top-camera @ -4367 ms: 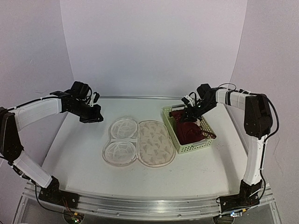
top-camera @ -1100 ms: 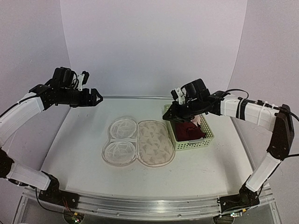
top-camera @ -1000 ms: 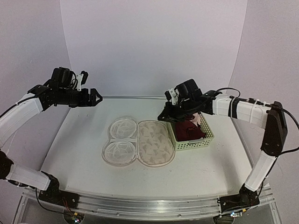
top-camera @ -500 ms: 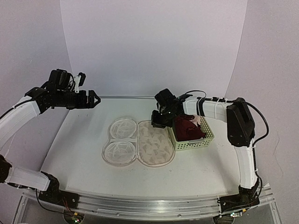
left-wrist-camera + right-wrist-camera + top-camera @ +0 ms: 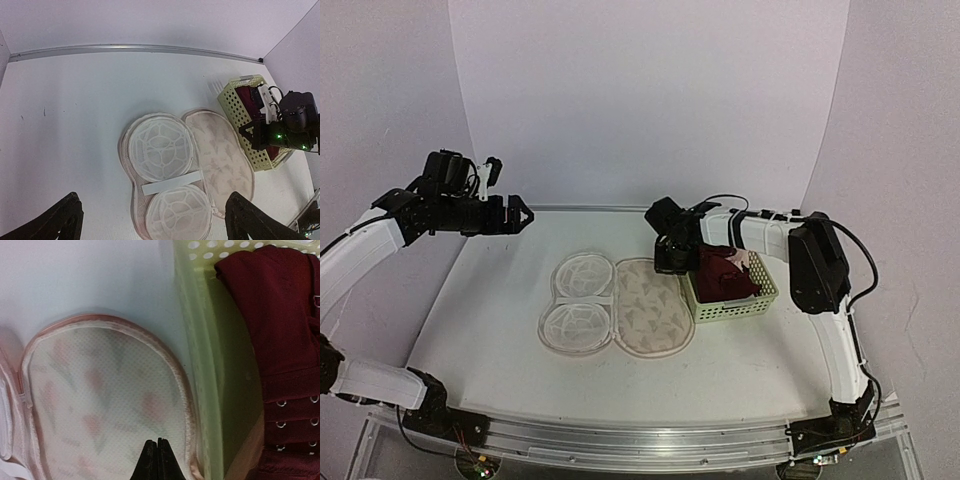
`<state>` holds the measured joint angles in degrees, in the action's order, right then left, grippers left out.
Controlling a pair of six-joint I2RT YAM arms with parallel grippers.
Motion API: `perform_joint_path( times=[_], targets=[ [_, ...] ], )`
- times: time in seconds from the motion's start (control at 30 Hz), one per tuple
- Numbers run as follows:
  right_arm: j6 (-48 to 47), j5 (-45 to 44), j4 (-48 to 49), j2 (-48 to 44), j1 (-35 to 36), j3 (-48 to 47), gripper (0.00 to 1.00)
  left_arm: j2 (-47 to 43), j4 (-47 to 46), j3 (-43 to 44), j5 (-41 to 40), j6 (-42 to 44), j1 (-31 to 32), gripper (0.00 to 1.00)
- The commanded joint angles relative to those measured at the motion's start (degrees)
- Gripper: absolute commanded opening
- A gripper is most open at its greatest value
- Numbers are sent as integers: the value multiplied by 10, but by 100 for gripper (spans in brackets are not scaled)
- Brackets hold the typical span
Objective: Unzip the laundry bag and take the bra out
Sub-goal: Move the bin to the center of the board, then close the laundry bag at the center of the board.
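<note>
The laundry bag (image 5: 648,308) lies unzipped and spread flat mid-table, with its pale mesh-cup half (image 5: 578,300) on the left and its leaf-printed half on the right. The maroon bra (image 5: 722,276) sits bunched in the pale green basket (image 5: 732,312) beside the bag. My right gripper (image 5: 672,258) is shut with nothing in it, low over the far end of the printed half (image 5: 100,405), beside the basket wall (image 5: 200,365). The bra (image 5: 280,330) shows its hooks to the gripper's right (image 5: 157,441). My left gripper (image 5: 523,214) hangs open, high at the far left, looking down on the bag (image 5: 170,165).
The basket (image 5: 240,120) stands right of the bag, touching or nearly touching its edge. A metal rail (image 5: 130,48) runs along the table's far side below the back wall. The right arm (image 5: 770,232) stretches across above the basket.
My right gripper has come out of the basket, swung left and now sits over the bag's far edge, still shut. The left arm has risen and its gripper has opened.
</note>
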<state>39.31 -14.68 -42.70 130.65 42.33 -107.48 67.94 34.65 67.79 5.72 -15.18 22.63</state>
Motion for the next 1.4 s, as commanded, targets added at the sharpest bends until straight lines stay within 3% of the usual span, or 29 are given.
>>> perform_joint_path(
  times=[0.0, 0.7, 0.8, 0.93, 1.03, 1.13, 1.2, 1.37],
  targets=[
    [-21, -68, -16, -5, -11, 2, 0, -18, 1, 3, -11, 0, -3, 100],
    [-96, -70, 13, -87, -113, 119, 0, -17, 1, 3, -15, -6, -3, 100],
    [-112, -48, 18, -101, -117, 133, 0, -18, 0, 3, -16, -7, -3, 100],
    [-122, 46, 40, -134, -111, 149, 0, -15, 1, 6, -18, -6, -3, 100],
    [-122, 121, 46, -152, -99, 150, 22, -10, 1, 10, -18, -5, -3, 100],
    [-108, 171, 47, -161, -91, 155, 36, -5, 0, 14, -17, -3, -3, 100],
    [-96, 201, 50, -162, -88, 163, 41, -3, 1, 16, -17, -3, -3, 100],
    [-72, 242, 63, -153, -81, 179, 44, 1, 0, 16, -17, -2, -3, 100]
  ],
)
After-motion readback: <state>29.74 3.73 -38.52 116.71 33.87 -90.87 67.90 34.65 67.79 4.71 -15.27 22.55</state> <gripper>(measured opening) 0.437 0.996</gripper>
